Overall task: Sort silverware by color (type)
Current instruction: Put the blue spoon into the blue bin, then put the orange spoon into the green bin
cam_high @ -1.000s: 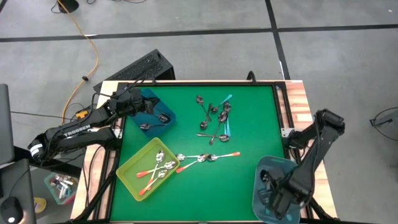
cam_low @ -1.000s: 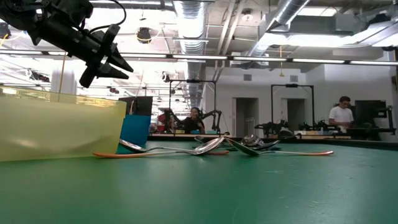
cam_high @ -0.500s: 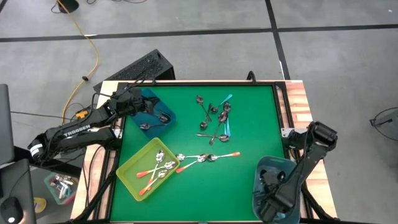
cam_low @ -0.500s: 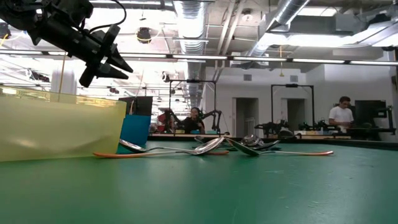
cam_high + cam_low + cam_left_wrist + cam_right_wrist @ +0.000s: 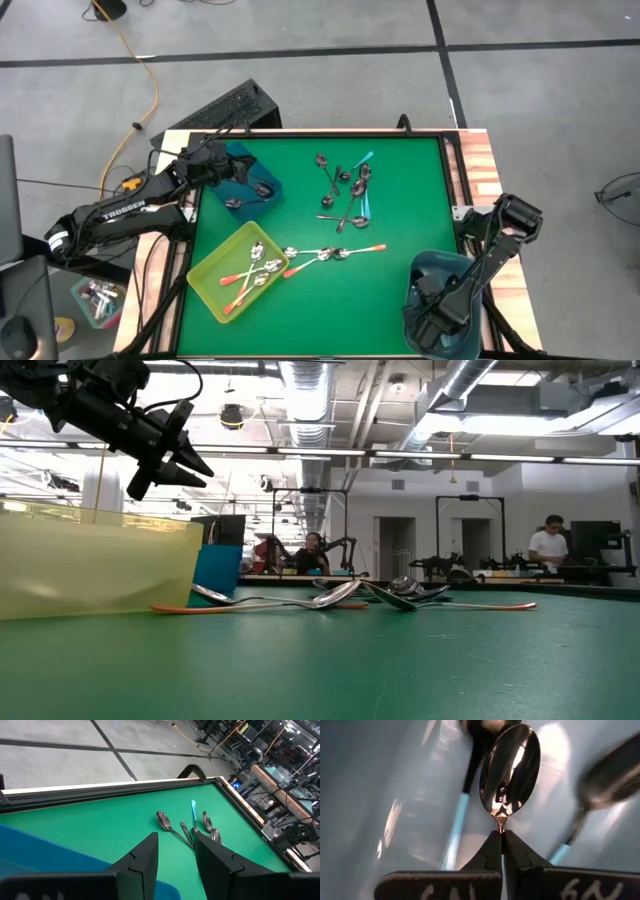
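My right gripper (image 5: pixel 436 318) points down inside the pale blue-grey bin (image 5: pixel 424 264) at the table's near right corner, shut on a dark spoon (image 5: pixel 510 770). Teal-handled spoons (image 5: pixel 456 827) lie on the bin's floor under it. My left gripper (image 5: pixel 228 172) hangs open above the blue bin (image 5: pixel 250 160) at the far left, touching nothing. A loose pile of silverware (image 5: pixel 346 190) lies on the green mat toward the far edge. A row of orange-handled spoons (image 5: pixel 330 254) lies at mid table beside the yellow-green bin (image 5: pixel 205 280). My right gripper pinches the spoon's neck (image 5: pixel 500 826), just behind the bowl, between its two fingertips. The fingers come from above, pointing down, in line with the spoon. The spoon hangs bowl-down below them inside the bin; whether it touches the bin's floor I cannot tell. The fingers hide the handle.
The blue bin holds two dark spoons (image 5: pixel 262 188). The yellow-green bin holds several orange-handled spoons (image 5: pixel 252 272). Bare green mat (image 5: pixel 330 310) lies between the two near bins. A wooden rail (image 5: pixel 484 170) runs along the table's right edge.
My right gripper has gone down into the pale blue-grey bin, still shut on the spoon.
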Robot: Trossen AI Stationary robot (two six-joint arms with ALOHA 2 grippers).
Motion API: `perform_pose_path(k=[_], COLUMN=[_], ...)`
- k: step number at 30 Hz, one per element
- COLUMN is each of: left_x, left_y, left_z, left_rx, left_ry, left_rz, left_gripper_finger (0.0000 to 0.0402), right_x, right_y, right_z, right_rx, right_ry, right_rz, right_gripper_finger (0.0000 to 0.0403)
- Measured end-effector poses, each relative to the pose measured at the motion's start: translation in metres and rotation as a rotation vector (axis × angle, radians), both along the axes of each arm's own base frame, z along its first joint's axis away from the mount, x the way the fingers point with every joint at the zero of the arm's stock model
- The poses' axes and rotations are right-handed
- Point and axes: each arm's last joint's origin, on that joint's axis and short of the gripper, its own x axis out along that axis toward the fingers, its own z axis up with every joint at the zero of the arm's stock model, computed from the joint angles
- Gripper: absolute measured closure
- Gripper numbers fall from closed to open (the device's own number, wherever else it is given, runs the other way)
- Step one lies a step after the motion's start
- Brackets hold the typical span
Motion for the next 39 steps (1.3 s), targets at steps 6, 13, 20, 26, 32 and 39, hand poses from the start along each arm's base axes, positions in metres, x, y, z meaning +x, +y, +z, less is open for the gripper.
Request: perform_pose_path(k=[6,13,20,26,32,39], left_x=[0.0,0.0,0.0,0.0,0.0,0.0], left_y=[0.0,0.0,0.0,0.0,0.0,0.0], left_z=[0.0,0.0,0.0,0.0,0.0,0.0], left_rx=[-0.001,-0.001,-0.001,-0.001,0.01,0.014], left_ry=[-0.001,-0.001,-0.002,-0.001,0.007,0.01], left_rz=[0.001,0.001,0.001,0.001,-0.006,-0.019], left_gripper_finger=[0.0292,0.0292,0.0292,0.0292,0.0292,0.0292], right_x=[0.0,-0.002,-0.007,-0.019,-0.025,-0.03], right_y=[0.0,0.001,-0.004,-0.019,-0.033,-0.054], right_z=[-0.003,-0.003,0.012,0.039,0.069,0.106], right_rx=[0.013,0.011,0.013,-0.002,0.024,0.0], right_ry=[-0.009,-0.008,-0.048,-0.053,-0.185,-0.499], right_rz=[0.009,0.013,0.04,0.049,0.081,0.114], right_gripper_finger=[0.0383,0.0341,0.0301,0.0278,0.0262,0.0261])
